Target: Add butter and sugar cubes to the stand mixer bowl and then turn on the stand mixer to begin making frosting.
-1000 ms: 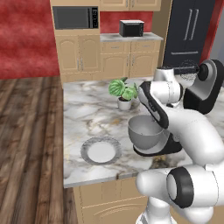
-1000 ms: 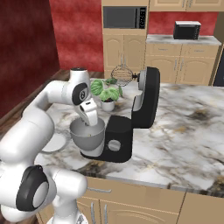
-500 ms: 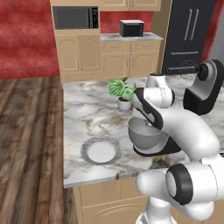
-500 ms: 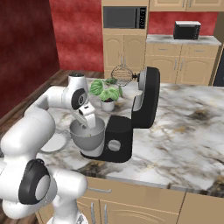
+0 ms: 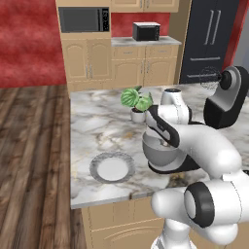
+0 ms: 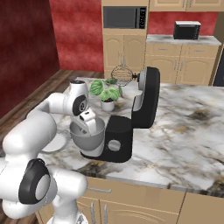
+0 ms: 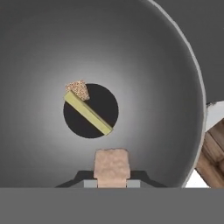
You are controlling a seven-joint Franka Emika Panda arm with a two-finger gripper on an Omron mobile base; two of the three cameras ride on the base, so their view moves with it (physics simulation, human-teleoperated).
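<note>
In the hand view I look straight down into the stand mixer bowl [image 7: 157, 83]. On its dark bottom lies the butter [image 7: 89, 113], a pale-yellow stick, with one tan sugar cube [image 7: 78, 89] touching its end. My gripper [image 7: 112, 183] is shut on a second sugar cube [image 7: 112, 164], held above the bowl's inside. From the right base view the gripper [image 6: 92, 130] dips into the grey bowl [image 6: 83, 141], which sits on the base of the black stand mixer [image 6: 146, 100]. The mixer's head is tilted back. The bowl [image 5: 156, 154] also shows past my arm.
A white plate [image 5: 112, 168] with a grey scalloped rim lies on the marble counter left of the bowl. A small potted plant [image 5: 136, 103] stands just behind the bowl. The mixer's grey knob [image 6: 113, 145] faces the counter's front edge.
The hand has sunk a little lower over the bowl while the arm's elbow shifted. The grip on the cube has stayed shut.
</note>
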